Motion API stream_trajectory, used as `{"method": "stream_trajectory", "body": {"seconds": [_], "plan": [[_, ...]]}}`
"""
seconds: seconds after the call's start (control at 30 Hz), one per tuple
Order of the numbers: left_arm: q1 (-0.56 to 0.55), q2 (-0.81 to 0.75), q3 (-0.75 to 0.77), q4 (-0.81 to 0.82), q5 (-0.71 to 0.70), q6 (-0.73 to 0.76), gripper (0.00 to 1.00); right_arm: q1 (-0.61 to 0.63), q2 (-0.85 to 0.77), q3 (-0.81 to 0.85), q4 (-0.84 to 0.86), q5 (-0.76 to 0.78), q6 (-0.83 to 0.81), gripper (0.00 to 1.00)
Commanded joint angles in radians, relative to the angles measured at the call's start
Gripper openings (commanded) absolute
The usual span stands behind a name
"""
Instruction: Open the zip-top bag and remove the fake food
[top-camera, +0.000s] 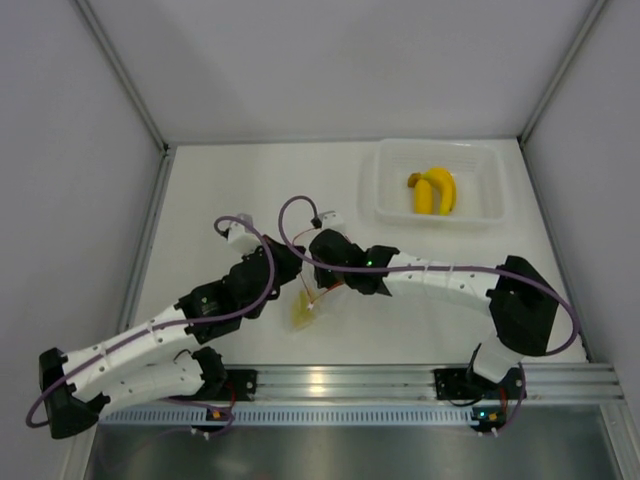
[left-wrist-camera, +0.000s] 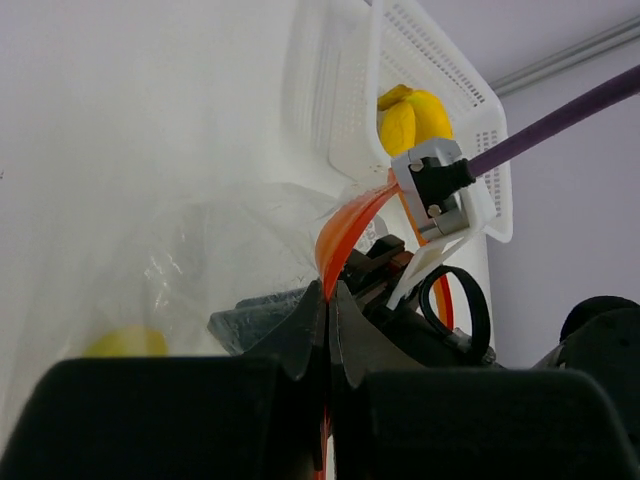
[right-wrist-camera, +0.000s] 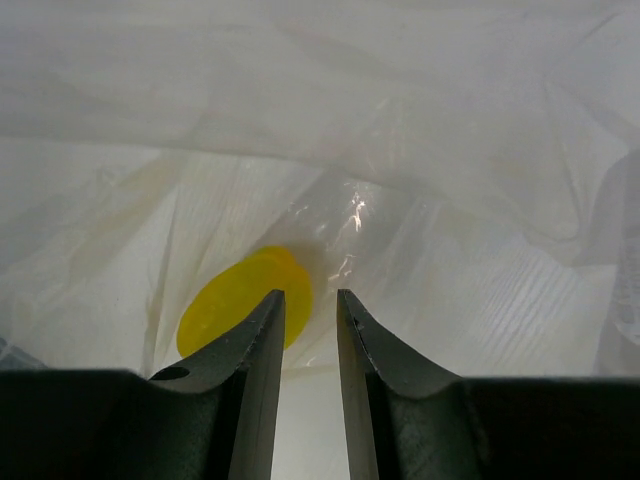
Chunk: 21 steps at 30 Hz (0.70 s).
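The zip-top bag (top-camera: 303, 312) hangs crumpled between my two grippers near the table's front middle. My left gripper (left-wrist-camera: 328, 285) is shut on its orange-red zipper strip (left-wrist-camera: 345, 230); in the top view the left gripper (top-camera: 292, 270) is just left of the bag's top. My right gripper (right-wrist-camera: 310, 292) has its jaws a narrow gap apart with clear film all around it, and it points at the small yellow-green fruit (right-wrist-camera: 240, 300) in the bag. That fruit also shows in the left wrist view (left-wrist-camera: 125, 342). The yellow banana bunch (top-camera: 432, 190) lies in the tray.
The rigid white tray (top-camera: 480, 205) stands at the back right; its perforated wall (left-wrist-camera: 330, 100) shows in the left wrist view. White enclosure walls stand on the left, back and right. An aluminium rail (top-camera: 340, 380) runs along the near edge.
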Motion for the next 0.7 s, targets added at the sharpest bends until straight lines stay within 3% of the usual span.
{"method": "stream_trajectory", "body": {"seconds": [0.0, 0.1, 0.2, 0.23, 0.5, 0.67], "plan": [[0.002, -0.006, 0.041, 0.041, 0.022, 0.036, 0.0, 0.01, 0.02, 0.006, 0.036, -0.001, 0.008, 0.28], [0.019, 0.05, 0.16, -0.053, 0.092, 0.065, 0.0, 0.004, -0.001, 0.017, -0.04, 0.018, -0.056, 0.28], [0.066, 0.113, 0.309, -0.148, 0.262, 0.119, 0.0, -0.025, -0.059, 0.005, -0.088, -0.011, -0.098, 0.28], [0.111, 0.144, 0.332, -0.159, 0.378, 0.134, 0.0, -0.034, -0.078, 0.003, -0.113, -0.064, -0.108, 0.28], [0.381, 0.279, 0.415, -0.165, 0.836, 0.145, 0.0, -0.164, -0.184, 0.091, -0.352, -0.252, -0.239, 0.3], [0.392, 0.435, 0.464, -0.162, 1.051, 0.13, 0.0, -0.201, -0.188, 0.105, -0.492, -0.281, -0.291, 0.3]]}}
